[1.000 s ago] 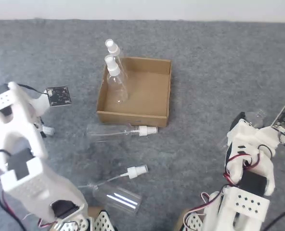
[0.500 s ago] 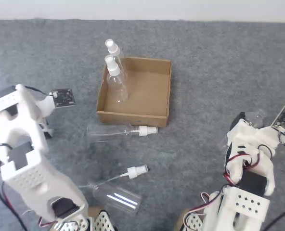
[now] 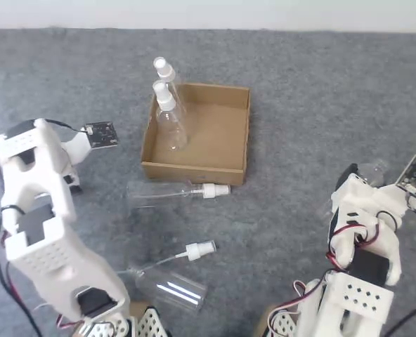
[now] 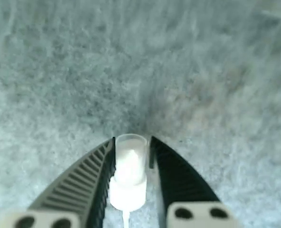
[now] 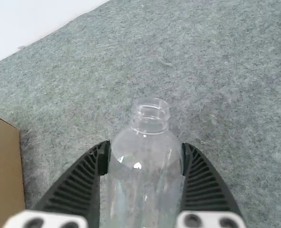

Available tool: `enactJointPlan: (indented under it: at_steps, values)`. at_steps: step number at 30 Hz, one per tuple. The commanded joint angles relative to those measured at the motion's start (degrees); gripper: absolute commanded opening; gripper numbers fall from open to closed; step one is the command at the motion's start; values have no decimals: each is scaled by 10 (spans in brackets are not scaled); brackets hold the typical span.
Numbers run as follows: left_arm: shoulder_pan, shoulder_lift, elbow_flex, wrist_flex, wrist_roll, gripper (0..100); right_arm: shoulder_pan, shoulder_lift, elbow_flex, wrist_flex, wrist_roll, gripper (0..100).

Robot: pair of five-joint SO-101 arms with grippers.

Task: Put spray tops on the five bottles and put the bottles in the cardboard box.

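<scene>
Left fingers (image 4: 131, 141) pinch a spray top (image 4: 129, 175), at 9 o'clock from the cardboard box (image 3: 194, 172). Right fingers (image 5: 144, 146) clamp an uncapped bottle (image 5: 149, 116), at 4 o'clock from the box.

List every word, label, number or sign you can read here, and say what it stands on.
None can be read. The cardboard box is plain, the clear bottles carry no labels, and any print on the wrist camera boards is too small to read.
</scene>
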Motion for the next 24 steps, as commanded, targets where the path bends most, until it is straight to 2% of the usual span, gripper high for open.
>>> enactJointPlan:
  at_steps: [1, 14, 24]
  values:
    - [-23, -10, -32, -7, 9, 162, -6, -8, -7, -10, 11, 20]
    - [-33, -1, -28, -7, 9, 158, -5, -8, -7, -10, 12, 20]
    - [-33, 50, -32, -4, 9, 23, -5, -8, -7, -9, 12, 20]
